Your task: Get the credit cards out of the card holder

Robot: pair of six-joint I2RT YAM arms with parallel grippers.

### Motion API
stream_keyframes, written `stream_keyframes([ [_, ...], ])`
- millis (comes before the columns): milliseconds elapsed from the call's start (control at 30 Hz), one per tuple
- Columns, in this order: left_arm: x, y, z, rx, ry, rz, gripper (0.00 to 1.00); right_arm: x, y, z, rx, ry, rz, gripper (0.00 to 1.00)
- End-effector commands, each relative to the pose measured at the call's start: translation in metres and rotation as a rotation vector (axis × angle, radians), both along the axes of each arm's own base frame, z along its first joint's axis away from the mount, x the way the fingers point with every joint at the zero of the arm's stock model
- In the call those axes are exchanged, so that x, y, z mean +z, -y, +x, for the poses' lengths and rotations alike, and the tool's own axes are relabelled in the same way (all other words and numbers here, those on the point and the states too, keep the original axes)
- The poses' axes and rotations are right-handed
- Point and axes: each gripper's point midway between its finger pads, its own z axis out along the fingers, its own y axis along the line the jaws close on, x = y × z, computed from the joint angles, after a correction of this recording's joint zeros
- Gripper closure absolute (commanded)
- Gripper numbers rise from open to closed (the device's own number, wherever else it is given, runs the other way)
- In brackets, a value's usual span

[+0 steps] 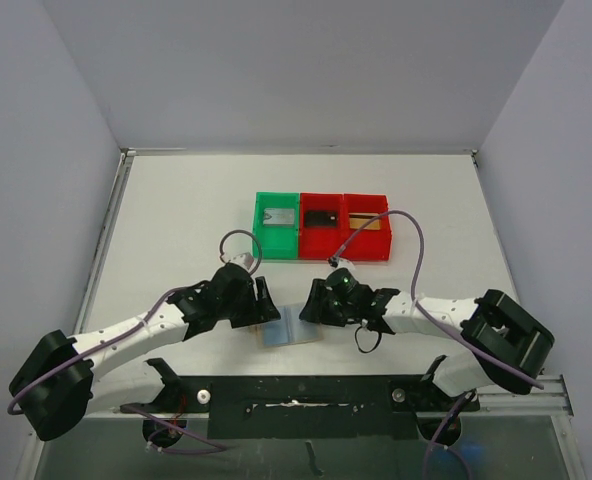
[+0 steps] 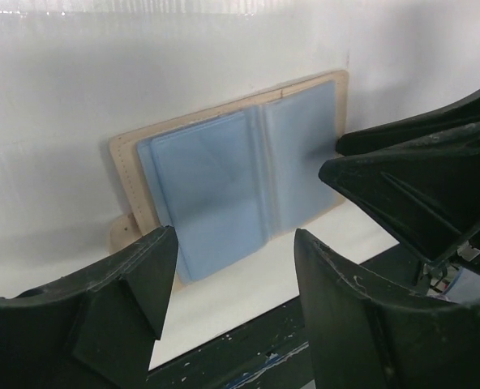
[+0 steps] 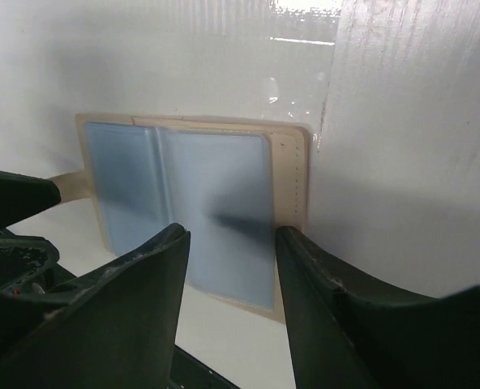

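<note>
Left wrist: card holder point(image 2: 240, 174) beyond tool point(image 2: 233, 247)

The card holder point(image 2: 232, 174) showed a matt tan stitched rim; its blue pockets point(image 3: 216, 203) looked smooth, faintly glossy plastic. The table point(image 1: 176, 220) looked glossy.

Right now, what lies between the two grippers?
The open card holder, flat on the table, between left gripper and right gripper; the top view shows it.
</note>
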Motion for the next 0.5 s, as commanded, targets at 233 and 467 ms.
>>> stream_keyframes([
  [233,-0.032,0.004,-0.005,0.01,-0.065,0.008,0.48,-0.002,-0.022,0.001,0.078,-0.037,0.008,0.67],
  [467,-0.035,0.006,-0.006,0.011,-0.06,-0.007,0.49,0.014,-0.04,0.001,0.137,-0.021,0.147,0.77],
])
